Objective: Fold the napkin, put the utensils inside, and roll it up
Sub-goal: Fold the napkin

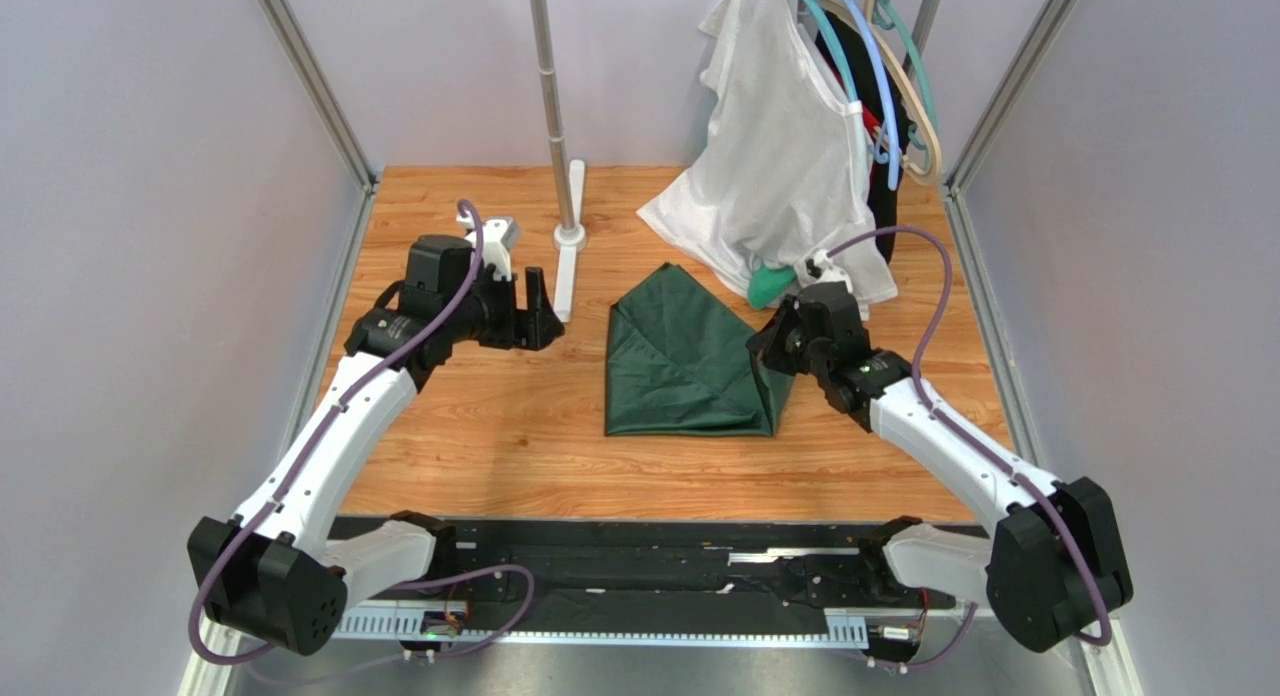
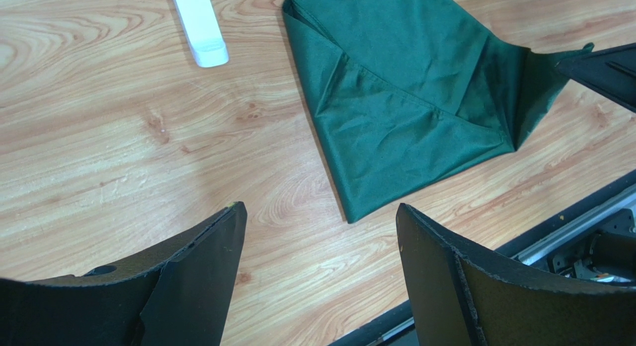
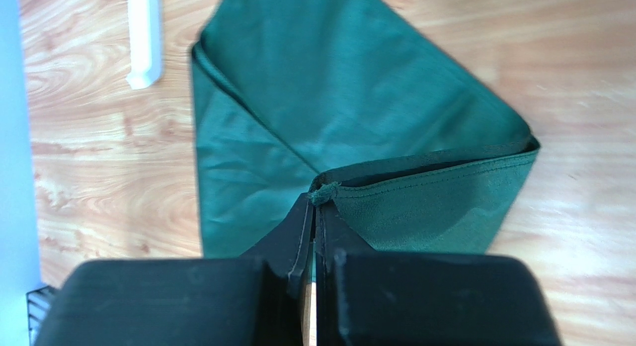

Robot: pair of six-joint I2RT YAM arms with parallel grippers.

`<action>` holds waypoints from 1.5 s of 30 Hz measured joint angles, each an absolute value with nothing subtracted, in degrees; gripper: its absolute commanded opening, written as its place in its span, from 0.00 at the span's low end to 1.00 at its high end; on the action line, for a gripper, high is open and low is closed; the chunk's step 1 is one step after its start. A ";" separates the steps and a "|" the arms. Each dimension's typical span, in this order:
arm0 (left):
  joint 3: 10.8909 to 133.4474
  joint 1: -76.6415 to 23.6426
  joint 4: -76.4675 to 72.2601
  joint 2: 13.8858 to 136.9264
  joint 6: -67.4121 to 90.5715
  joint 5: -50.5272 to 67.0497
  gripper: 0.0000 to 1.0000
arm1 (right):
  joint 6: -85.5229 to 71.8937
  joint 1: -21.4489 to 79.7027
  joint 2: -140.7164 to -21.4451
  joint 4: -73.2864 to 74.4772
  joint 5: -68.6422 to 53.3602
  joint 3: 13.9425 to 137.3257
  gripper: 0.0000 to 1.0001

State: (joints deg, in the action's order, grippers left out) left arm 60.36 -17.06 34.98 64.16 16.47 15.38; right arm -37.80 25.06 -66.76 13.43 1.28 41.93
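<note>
The dark green napkin [image 1: 679, 359] lies partly folded in the middle of the wooden table, with flaps overlapping. It also shows in the left wrist view [image 2: 403, 100] and the right wrist view [image 3: 336, 100]. My right gripper [image 1: 769, 344] is at the napkin's right edge, shut on a corner of the cloth [image 3: 324, 193] and holding that flap lifted over the rest. My left gripper [image 1: 537, 309] hovers left of the napkin, jaws wide open and empty [image 2: 321, 234], apart from the cloth. No utensils show in any view.
A white stand with a metal pole [image 1: 567, 231] rises behind my left gripper; its white foot shows in the wrist views [image 2: 198, 29]. A white garment on hangers [image 1: 781, 156] hangs at the back right, behind a small brighter green object [image 1: 772, 287]. A black rail [image 1: 646, 554] runs along the near edge.
</note>
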 measured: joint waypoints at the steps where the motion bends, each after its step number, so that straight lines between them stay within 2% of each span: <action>1: 60.27 -16.86 34.96 64.16 16.38 15.42 0.82 | -37.82 25.91 -67.44 13.15 1.30 42.96 0.00; 14: 59.94 -14.85 34.96 63.81 16.29 16.93 0.82 | -37.78 31.75 -69.87 12.93 1.45 48.75 0.00; 33: 59.59 -14.06 34.96 63.31 16.32 18.52 0.82 | -33.69 39.48 -84.01 4.78 1.34 55.40 0.00; 45: 56.64 -13.76 32.84 63.33 18.74 19.16 0.80 | -32.71 44.75 -87.94 2.87 -0.27 56.31 0.00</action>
